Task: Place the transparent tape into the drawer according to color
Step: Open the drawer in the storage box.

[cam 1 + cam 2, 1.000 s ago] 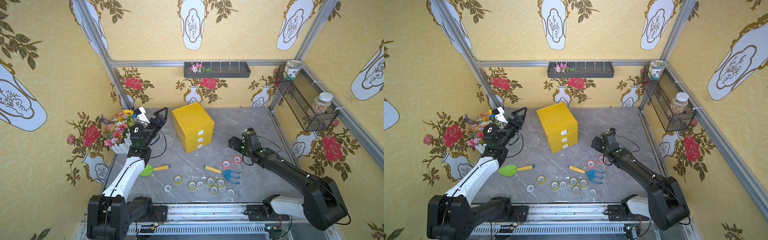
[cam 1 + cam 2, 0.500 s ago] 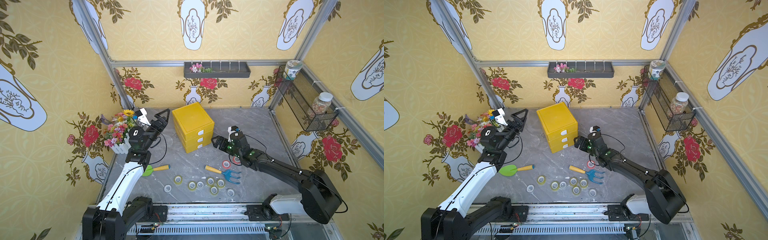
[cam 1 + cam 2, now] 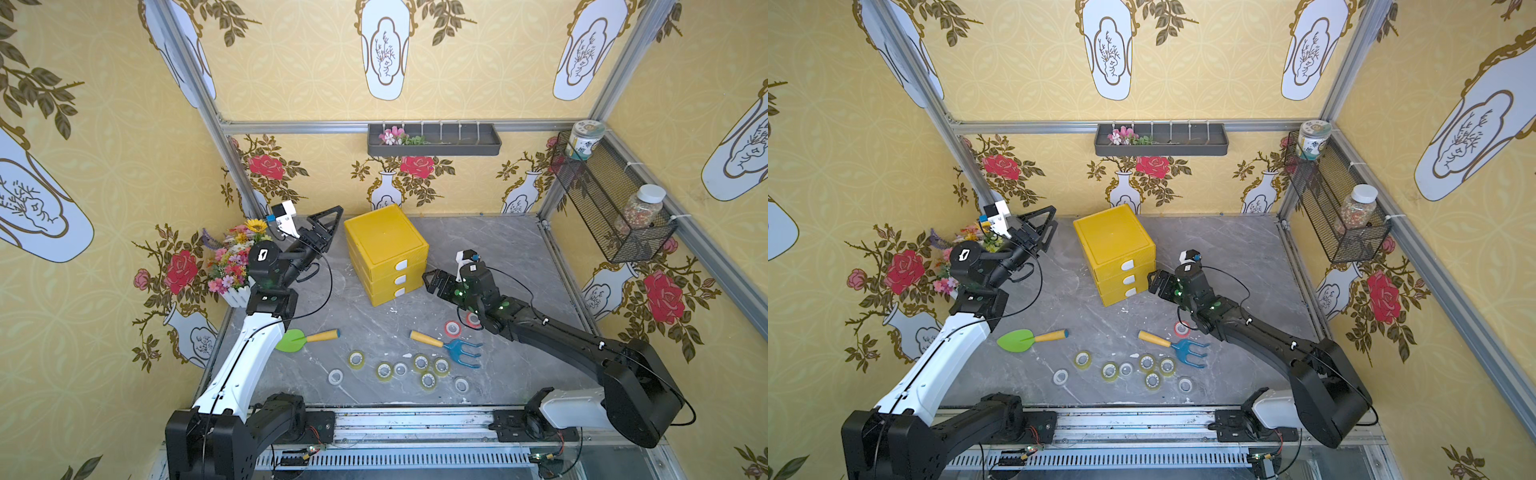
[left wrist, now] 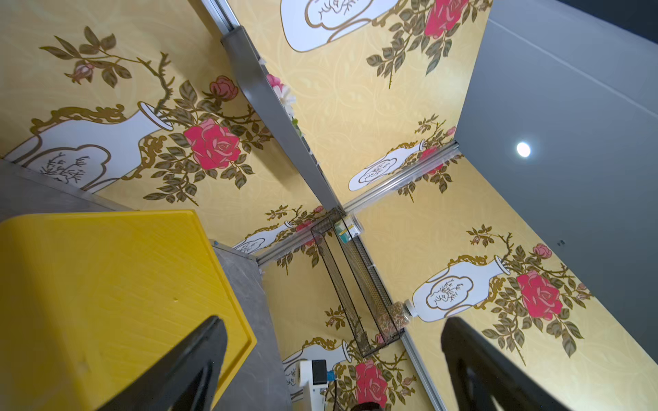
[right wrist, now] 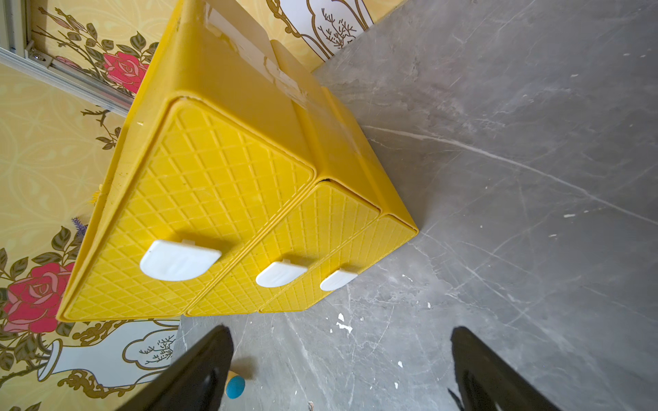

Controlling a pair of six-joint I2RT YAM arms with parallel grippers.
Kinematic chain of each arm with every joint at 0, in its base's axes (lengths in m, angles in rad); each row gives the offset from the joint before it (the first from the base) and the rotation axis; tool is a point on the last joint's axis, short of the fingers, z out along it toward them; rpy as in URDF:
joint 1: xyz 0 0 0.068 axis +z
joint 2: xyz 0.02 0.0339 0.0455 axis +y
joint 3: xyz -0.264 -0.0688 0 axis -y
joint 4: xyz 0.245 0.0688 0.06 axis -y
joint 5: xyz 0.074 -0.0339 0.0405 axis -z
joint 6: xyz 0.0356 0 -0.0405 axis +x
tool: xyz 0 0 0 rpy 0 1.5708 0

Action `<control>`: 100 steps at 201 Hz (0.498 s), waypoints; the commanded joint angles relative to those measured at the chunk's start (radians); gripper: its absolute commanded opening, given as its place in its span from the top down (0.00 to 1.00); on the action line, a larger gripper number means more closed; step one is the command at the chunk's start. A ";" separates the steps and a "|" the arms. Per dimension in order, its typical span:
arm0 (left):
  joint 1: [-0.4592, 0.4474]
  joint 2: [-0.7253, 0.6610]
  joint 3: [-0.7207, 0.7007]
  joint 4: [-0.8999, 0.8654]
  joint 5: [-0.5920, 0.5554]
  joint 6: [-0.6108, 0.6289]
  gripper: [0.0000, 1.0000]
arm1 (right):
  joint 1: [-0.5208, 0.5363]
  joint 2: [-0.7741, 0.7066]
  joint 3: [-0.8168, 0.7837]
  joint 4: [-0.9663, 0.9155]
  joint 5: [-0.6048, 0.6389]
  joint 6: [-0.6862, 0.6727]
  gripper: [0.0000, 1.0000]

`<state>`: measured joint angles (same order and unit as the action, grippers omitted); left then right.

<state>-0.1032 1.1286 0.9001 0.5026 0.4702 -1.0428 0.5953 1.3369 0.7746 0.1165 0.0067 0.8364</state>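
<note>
Right pincer (image 3: 430, 282), spread wide like the left pincer (image 3: 333, 223), has neared the grid-textured yellow drawer (image 5: 220, 199).

In a top view, the right gripper (image 3: 1151, 282) hangs just beside the closed fronts of the yellow drawer cabinet (image 3: 1111, 243), the left gripper (image 3: 1052, 218) is raised near its other side, and the transparent tape rolls (image 3: 1152, 380) lie loose on the grey table (image 3: 1246, 257) near a blue rake (image 3: 1188, 352).
</note>
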 commanded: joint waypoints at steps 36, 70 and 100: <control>-0.153 0.125 0.297 -0.666 -0.301 0.372 0.05 | 0.001 0.032 0.037 -0.011 -0.004 0.040 0.01; -0.215 0.211 0.387 -0.880 -0.586 0.411 0.11 | 0.017 0.038 0.010 0.064 -0.020 0.121 0.04; -0.223 0.198 0.289 -0.776 -0.546 0.412 0.13 | 0.055 0.070 -0.012 0.240 -0.059 0.175 0.09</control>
<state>-0.3187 1.3384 1.2480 -0.2707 -0.0147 -0.6735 0.6239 1.3853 0.7692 0.1745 -0.0174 0.9455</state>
